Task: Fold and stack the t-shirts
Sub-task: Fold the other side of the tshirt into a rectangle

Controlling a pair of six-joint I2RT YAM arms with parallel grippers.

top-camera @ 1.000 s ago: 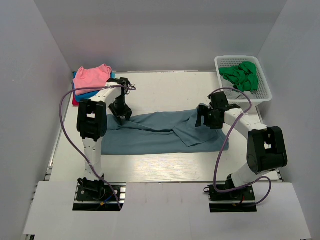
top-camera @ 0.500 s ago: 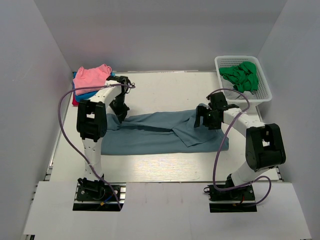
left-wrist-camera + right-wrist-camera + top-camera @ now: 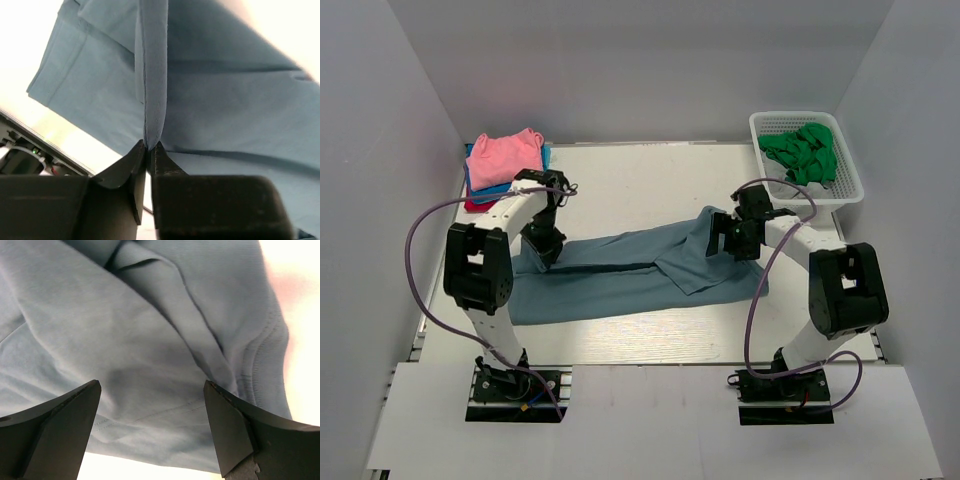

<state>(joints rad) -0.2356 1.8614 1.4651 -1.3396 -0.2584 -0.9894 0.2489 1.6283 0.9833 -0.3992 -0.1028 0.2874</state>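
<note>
A large slate-blue t-shirt [image 3: 630,268] lies spread across the middle of the table, partly folded lengthwise. My left gripper [image 3: 542,247] is shut on a pinched ridge of its left end, seen in the left wrist view [image 3: 149,145] with the cloth [image 3: 155,75] rising from the jaws. My right gripper [image 3: 732,238] is open and empty just over the shirt's right end; its fingers [image 3: 230,425] straddle the cloth [image 3: 140,350] near the collar. A folded pink shirt [image 3: 503,155] tops a stack with bright blue and red shirts at the back left.
A white mesh basket [image 3: 846,185] holding crumpled green cloth [image 3: 805,150] stands at the back right. White walls enclose the table on three sides. Purple cables loop from both arms.
My left gripper has pulled the shirt's left end toward the left and nearer, dragging the whole shirt leftward. The right gripper stayed nearly still over the right end.
</note>
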